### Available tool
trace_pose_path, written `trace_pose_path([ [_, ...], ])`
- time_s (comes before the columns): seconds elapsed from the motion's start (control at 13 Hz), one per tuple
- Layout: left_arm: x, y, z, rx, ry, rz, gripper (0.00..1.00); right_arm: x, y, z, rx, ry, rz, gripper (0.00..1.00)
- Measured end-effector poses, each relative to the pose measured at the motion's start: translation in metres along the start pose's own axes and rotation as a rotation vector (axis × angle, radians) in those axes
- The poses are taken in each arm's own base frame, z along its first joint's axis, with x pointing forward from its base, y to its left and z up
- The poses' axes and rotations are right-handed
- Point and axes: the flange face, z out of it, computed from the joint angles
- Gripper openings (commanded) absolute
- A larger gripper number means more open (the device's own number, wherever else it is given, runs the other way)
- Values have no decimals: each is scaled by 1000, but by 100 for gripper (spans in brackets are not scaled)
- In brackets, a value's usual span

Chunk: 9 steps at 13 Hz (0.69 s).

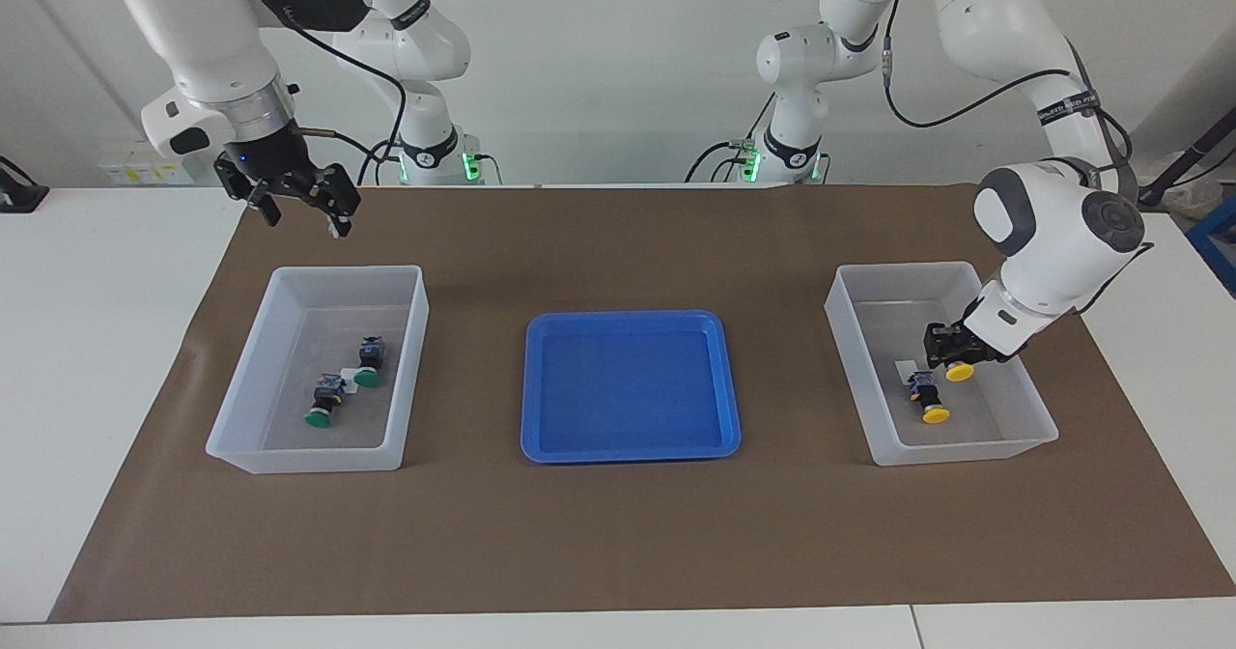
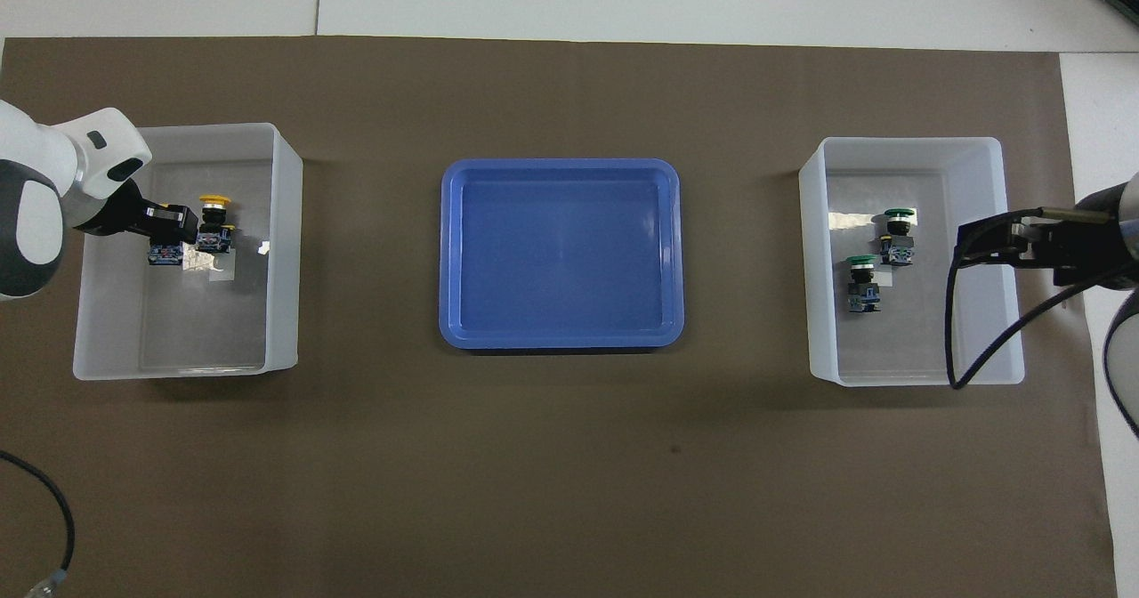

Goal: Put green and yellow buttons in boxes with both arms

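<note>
Translucent white plastic, two boxes: we are seeing one box (image 1: 319, 369) at mid-left of the facing view, toward the right arm's end of the table, and the other box (image 1: 941, 364) at mid-right, toward the left arm's end, with a blue tray (image 1: 630, 386) sitting between them on the brown mat (image 1: 618, 533). Both green buttons (image 1: 369, 360) (image 1: 326, 402) are lying inside the mid-left box, just beside each other, caps pointing away from the robots. We are seeing the left gripper (image 1: 951, 352) reaching down into the mid-right box; its jaws are sitting around a yellow button (image 1: 959, 371), though we cannot tell whether they are clamped on it. The second yellow button (image 1: 929, 400) is lying on that box's floor just beside it; in the overhead view the two (image 2: 214, 202) (image 2: 214, 240) are showing at the left edge of frame. The right gripper (image 1: 301, 207) is hanging in the air at upper left of the facing view, over the outer side of the box holding the green buttons, jaws spread apart and holding nothing.
</note>
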Motion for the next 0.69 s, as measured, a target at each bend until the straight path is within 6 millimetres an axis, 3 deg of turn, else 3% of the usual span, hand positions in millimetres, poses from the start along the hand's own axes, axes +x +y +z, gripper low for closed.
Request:
trace_pose_path([
  [0.23, -14, -19, 21, 23, 0, 55, 0, 0, 1, 0, 2, 0, 1, 100],
  [0.54, -16, -18, 27, 23, 4, 73, 0, 0, 2, 0, 2, 0, 2, 100],
  [0.69, -17, -17, 32, 24, 8, 74, 56, 1, 2, 0, 2, -1, 4, 100],
])
